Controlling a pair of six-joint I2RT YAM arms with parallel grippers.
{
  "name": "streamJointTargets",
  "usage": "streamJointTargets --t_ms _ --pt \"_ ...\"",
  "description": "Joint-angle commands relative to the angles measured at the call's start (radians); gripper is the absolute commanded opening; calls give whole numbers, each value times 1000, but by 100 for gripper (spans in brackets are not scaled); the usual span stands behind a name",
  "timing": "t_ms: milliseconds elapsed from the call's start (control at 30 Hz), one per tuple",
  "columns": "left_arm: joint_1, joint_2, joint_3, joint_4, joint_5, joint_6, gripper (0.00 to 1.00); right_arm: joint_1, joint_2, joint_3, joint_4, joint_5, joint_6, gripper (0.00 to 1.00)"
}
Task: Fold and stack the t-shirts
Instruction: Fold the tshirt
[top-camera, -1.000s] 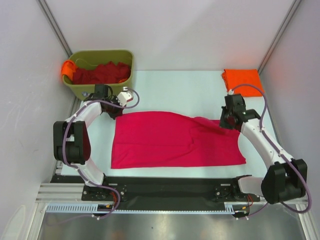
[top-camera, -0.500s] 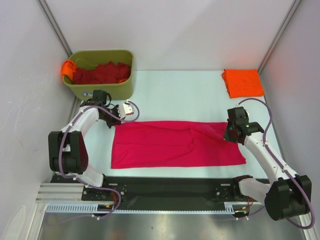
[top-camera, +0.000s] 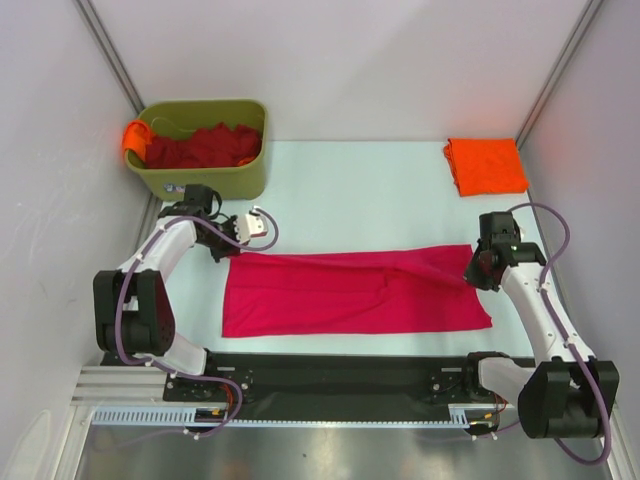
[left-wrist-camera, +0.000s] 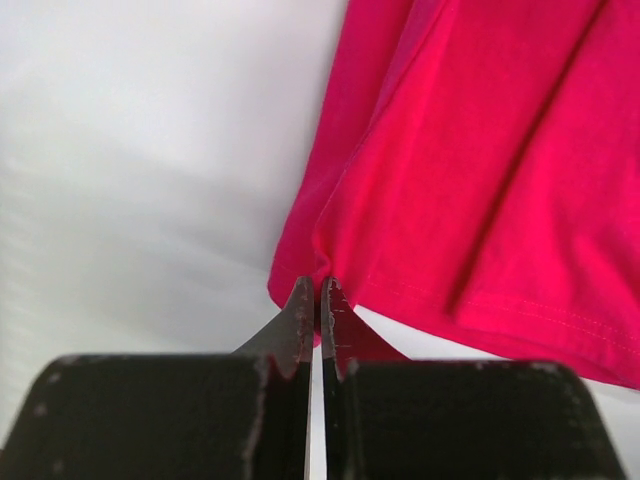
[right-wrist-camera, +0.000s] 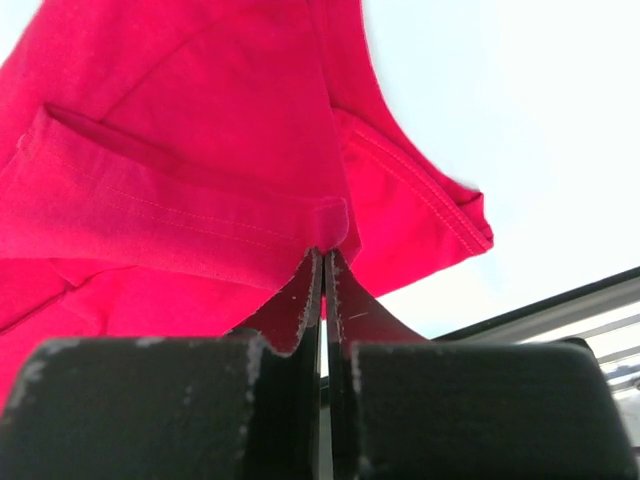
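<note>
The left gripper (top-camera: 233, 253) and right gripper (top-camera: 478, 272) each clamp a far corner of the crimson-pink t-shirt (top-camera: 350, 295), spread along the table's (top-camera: 360, 190) near edge.

We are seeing the spread t-shirt (top-camera: 350, 293) lying across the tabletop (top-camera: 360, 190) in the lower centre of the top frame. The left end effector (top-camera: 232, 252) is sitting at its upper left corner, and the right end effector (top-camera: 476, 272) at its upper right corner. The bin (top-camera: 215, 180) is standing at the upper left, holding the heaped t-shirts (top-camera: 200, 146). The folded t-shirt (top-camera: 486, 165) is lying at the upper right, well apart.
</note>
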Motion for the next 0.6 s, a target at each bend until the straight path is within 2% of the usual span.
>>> streamJointTargets --t_ms 0,133,233,567 --pt "6 -36 -39 -19 -10 40 0 -41 12 23 -45 2 28 0" --pt "6 -21 -30 40 -41 4 0 -107 26 61 -7 -62 6 0" --pt "6 -24 -31 -5 -25 53 1 -107 46 41 -11 -112 23 0" --pt "6 -21 -143 35 -81 104 4 -107 127 -49 61 -154 94 0"
